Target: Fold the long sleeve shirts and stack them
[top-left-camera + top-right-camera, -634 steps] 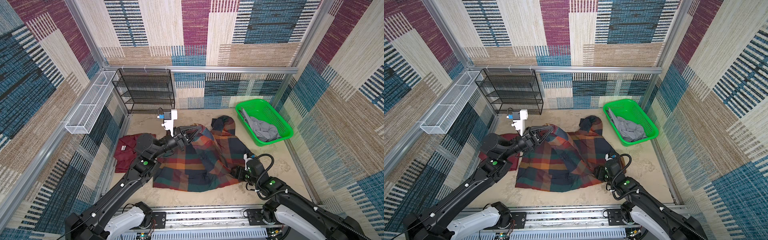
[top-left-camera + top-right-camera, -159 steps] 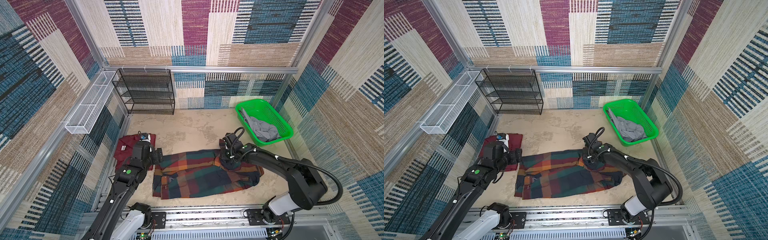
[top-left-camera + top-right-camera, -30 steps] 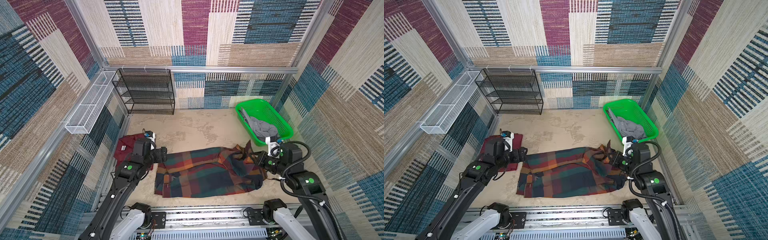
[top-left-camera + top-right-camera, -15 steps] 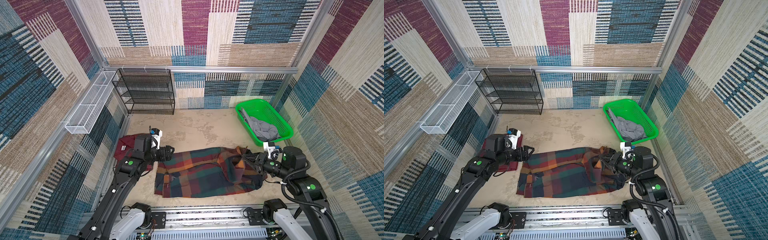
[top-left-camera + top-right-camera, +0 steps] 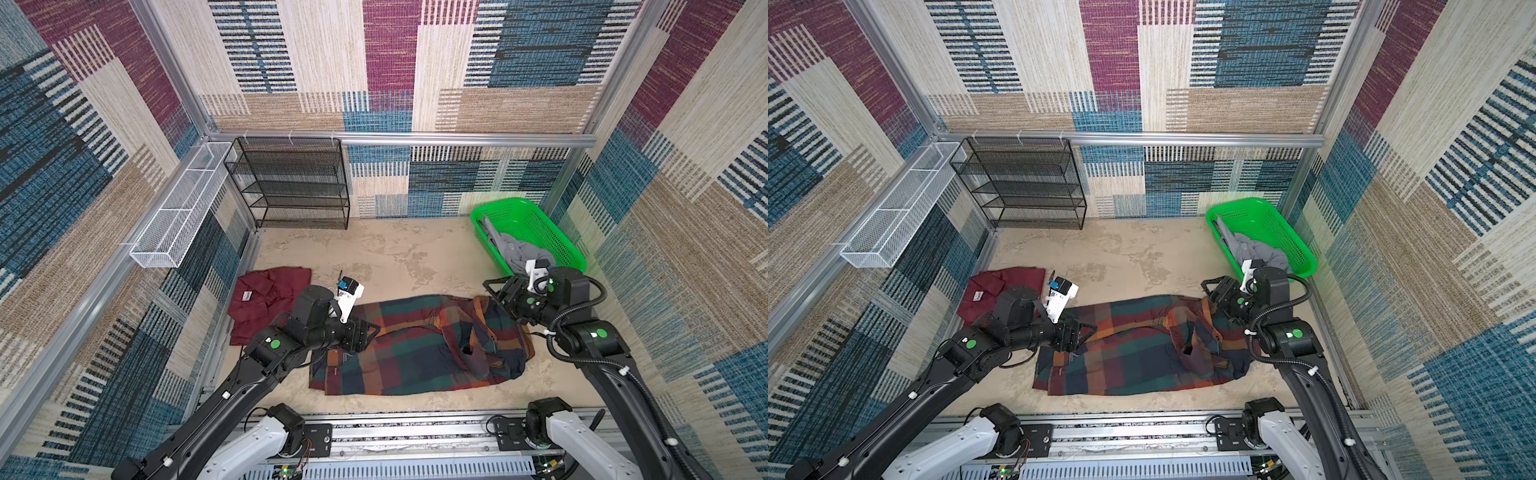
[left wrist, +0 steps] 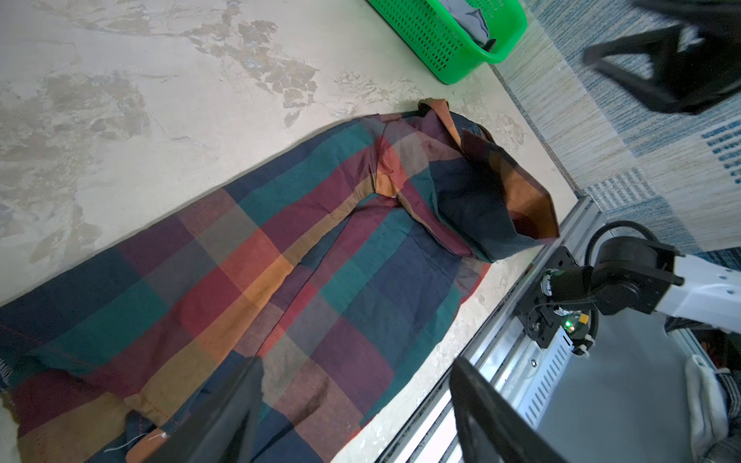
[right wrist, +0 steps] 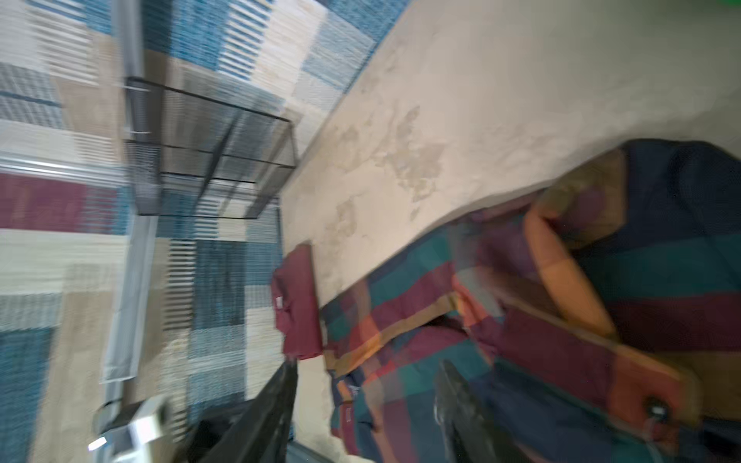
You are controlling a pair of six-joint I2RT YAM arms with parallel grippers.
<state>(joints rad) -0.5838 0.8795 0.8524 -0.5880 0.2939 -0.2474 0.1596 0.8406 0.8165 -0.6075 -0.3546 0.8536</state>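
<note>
The left fingers stand spread and empty over the left end of the plaid shirt. The right fingers are spread too, holding nothing, by its rumpled right end. The plaid shirt lies folded lengthwise on the bench. The maroon shirt lies beside it, and the grey shirt is in the green basket.

We can read no text anywhere in these views. The only marking we find is a small white label on the maroon shirt, lying at about nine o'clock on the table in both top views. Its print is too small for us to make out there, and in the right wrist view the same label is only a pale blur.
</note>
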